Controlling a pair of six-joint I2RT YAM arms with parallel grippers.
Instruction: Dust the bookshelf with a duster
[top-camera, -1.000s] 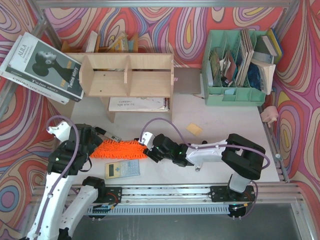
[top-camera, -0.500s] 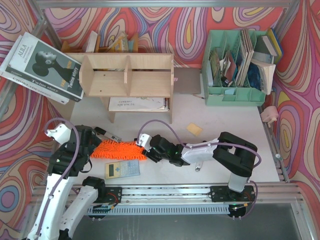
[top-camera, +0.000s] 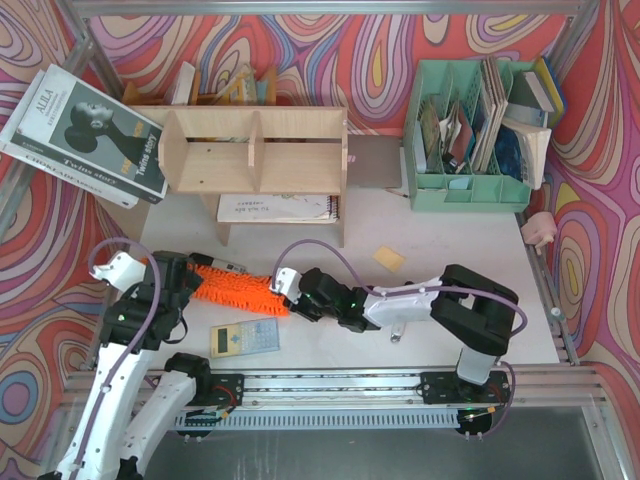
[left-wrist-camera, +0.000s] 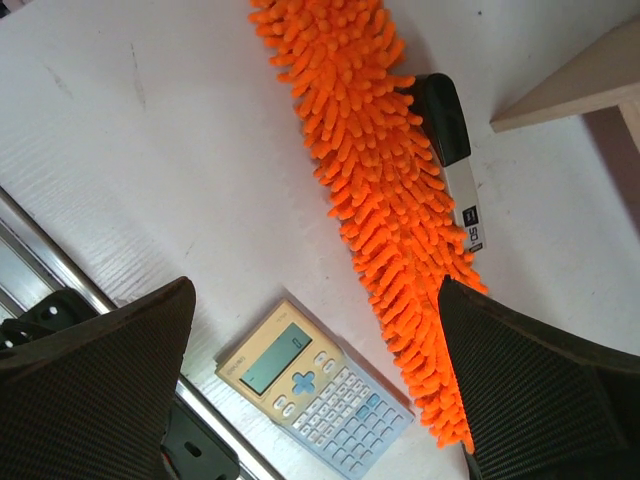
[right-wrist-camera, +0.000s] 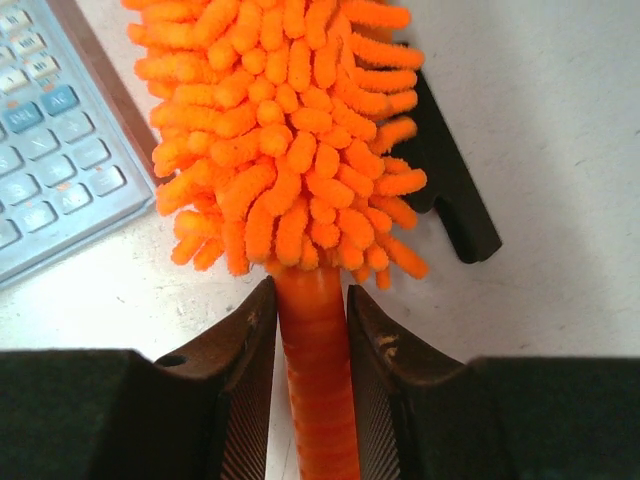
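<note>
Left fingers (left-wrist-camera: 100, 390): spread wide, nothing between them, hovering over the counter (top-camera: 450, 250) at the duster's 9 o'clock end.
Duster (top-camera: 235, 288): fluffy orange head lying on the counter, slanting from 10 o'clock down to 4 o'clock.
Calculator (top-camera: 243, 338): just beside the duster, at its 6 o'clock.
Bookshelf (top-camera: 255, 150): standing well apart at the duster's 12 o'clock.
Right fingers (right-wrist-camera: 235, 370): pinched tight on the duster's thin orange handle, right below the fluff.
</note>
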